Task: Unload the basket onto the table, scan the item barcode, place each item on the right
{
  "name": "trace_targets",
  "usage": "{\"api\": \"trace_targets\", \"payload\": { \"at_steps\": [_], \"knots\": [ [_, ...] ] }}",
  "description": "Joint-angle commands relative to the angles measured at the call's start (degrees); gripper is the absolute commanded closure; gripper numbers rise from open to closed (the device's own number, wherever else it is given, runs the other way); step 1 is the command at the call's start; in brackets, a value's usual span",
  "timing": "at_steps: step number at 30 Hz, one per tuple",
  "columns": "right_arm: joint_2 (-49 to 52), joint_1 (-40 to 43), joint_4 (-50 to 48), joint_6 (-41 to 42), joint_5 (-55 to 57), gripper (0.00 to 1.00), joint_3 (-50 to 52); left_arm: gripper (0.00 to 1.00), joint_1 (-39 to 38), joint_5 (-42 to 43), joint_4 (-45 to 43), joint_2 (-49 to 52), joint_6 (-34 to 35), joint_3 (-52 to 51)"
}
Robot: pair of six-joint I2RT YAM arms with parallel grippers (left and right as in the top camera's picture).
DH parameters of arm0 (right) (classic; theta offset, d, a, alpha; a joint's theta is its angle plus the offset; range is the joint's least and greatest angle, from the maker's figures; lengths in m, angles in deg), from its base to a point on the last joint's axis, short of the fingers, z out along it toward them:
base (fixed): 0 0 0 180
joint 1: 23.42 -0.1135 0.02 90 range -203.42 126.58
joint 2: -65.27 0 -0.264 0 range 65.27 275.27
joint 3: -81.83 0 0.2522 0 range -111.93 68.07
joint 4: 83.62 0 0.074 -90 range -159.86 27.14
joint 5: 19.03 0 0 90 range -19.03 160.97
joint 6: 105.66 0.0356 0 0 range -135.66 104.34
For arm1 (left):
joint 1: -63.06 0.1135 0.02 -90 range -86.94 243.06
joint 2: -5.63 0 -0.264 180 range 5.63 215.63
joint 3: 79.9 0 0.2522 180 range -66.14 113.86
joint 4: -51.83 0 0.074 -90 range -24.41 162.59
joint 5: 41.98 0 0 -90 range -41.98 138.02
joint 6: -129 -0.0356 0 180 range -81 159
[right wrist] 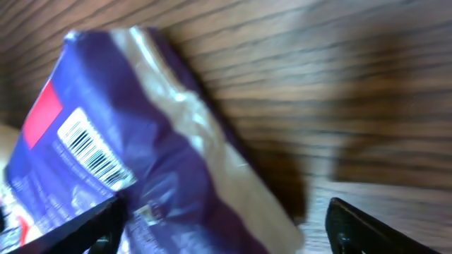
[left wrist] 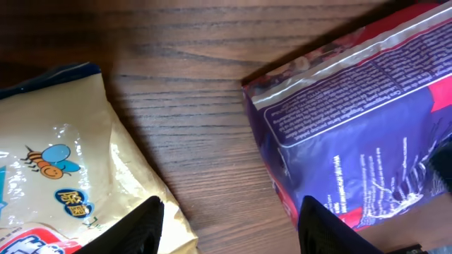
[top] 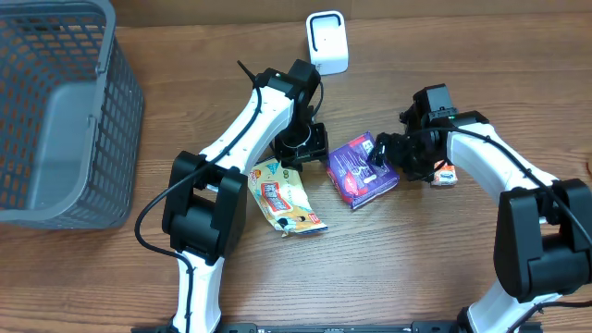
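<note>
While the purple packet (top: 363, 169) lies flat on the bench (top: 416, 268), near its middle, both arms reach down to it from opposite sides. It is the item with the barcode (right wrist: 94, 156), a white label with black lines that faces up, next to a red patch, as the right wrist view shows.

The right fingers (right wrist: 374, 226) stand wide apart, with one edge of the purple packet between them. One finger is at the packet's printed side and the other is over bare wood, clearly apart from it, so they do not clamp it.

The left fingers (left wrist: 141, 229) are moderately apart and hold nothing. Bare wood shows between them. One finger is over the edge of a yellow packet (top: 282, 196) with a small bee drawing, and the other is over the edge of the purple packet. The two packets lie near each other but do not touch.

A white device (top: 327, 42) stands at the far edge of the bench, beyond the left arm. A grey basket (top: 120, 139) is at the left side, well apart from the packets. A small orange and white object (top: 446, 174) lies just beside the right arm.
</note>
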Motion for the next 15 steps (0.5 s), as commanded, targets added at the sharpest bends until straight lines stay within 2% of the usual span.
{"api": "trace_targets", "payload": {
  "at_steps": [1,3,4,5,6,11,15],
  "knots": [
    [0.02,0.00,0.24,-1.64,-11.32,0.12,0.59,0.45,-0.68,0.07,-1.03,1.07,1.53,0.31],
    [0.02,-0.37,1.62,-1.64,-14.84,0.14,0.59,0.38,-0.76,0.07,-1.09,1.07,1.55,-0.11],
    [0.00,-0.52,2.45,-1.60,-15.19,0.12,0.59,0.37,-0.76,0.11,-1.09,1.07,1.55,-0.48],
    [0.00,-0.55,3.13,-1.57,-15.17,0.03,0.59,0.37,-0.76,0.17,-1.07,1.07,1.57,-0.79],
    [0.00,-0.55,3.52,-1.57,-15.17,0.00,0.57,0.37,-0.83,0.35,-1.01,1.07,1.55,-1.18],
    [-0.72,0.35,8.09,-4.22,-14.78,0.00,-2.80,0.34,-1.14,2.47,-2.16,1.07,2.08,-4.28],
    [-2.01,0.90,14.38,-5.73,-10.45,0.00,-8.26,0.33,-1.25,7.58,-6.05,1.07,1.79,-7.15]
  ]
}}
